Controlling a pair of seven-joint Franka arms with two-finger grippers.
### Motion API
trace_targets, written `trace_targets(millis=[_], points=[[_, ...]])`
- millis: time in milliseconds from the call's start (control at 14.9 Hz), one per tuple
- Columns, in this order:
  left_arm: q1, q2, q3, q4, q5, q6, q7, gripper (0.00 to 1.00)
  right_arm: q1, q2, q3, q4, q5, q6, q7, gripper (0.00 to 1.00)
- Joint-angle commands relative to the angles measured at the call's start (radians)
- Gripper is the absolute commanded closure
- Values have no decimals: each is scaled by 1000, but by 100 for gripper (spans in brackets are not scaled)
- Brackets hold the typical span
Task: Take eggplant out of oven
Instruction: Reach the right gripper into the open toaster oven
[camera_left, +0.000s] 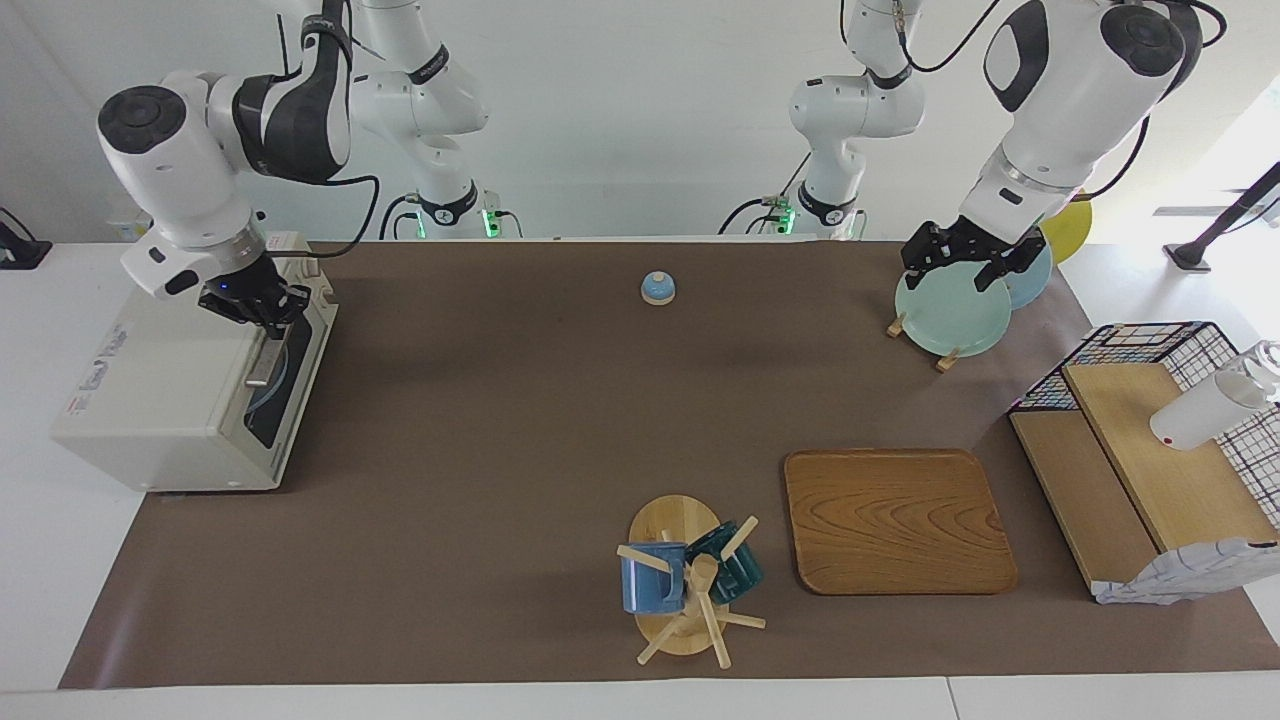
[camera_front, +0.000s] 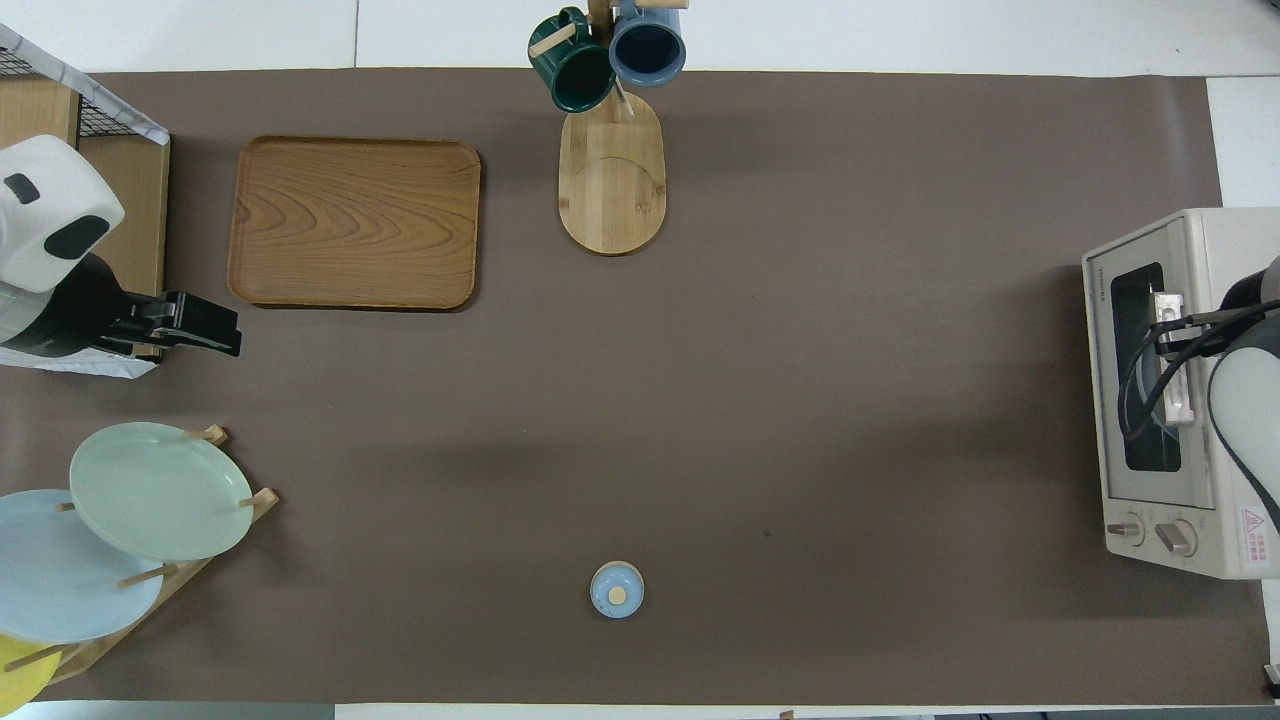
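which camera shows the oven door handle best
The overhead view: the handle lies along the closed oven door, mostly unobstructed. In the facing view the handle is foreshortened, its upper end hidden under the right gripper.

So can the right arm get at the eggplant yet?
Probably not: the oven door looks closed, no eggplant shows, and the right gripper is shut at the door handle.

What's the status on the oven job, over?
Right gripper shut on oven handle. Left gripper open, waiting beside plate rack. Oven door closed, eggplant not visible.
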Motion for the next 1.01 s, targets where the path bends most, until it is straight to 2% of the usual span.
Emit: trace_targets(millis=[0, 269, 672, 874, 941], points=[[12, -20, -6, -13, 16, -3, 8, 0, -18, -33, 7, -57, -27, 28, 15, 100], [12, -20, -6, -13, 16, -3, 8, 0, -18, -31, 7, -64, -73, 37, -45, 100], [12, -19, -6, -13, 16, -3, 8, 0, -38, -34, 6, -93, -70, 71, -36, 100], [12, -20, -6, -13, 16, -3, 8, 0, -48, -31, 6, -105, -70, 83, -97, 100], [12, -20, -6, -13, 16, -3, 8, 0, -49, -28, 6, -117, -62, 118, -93, 100]])
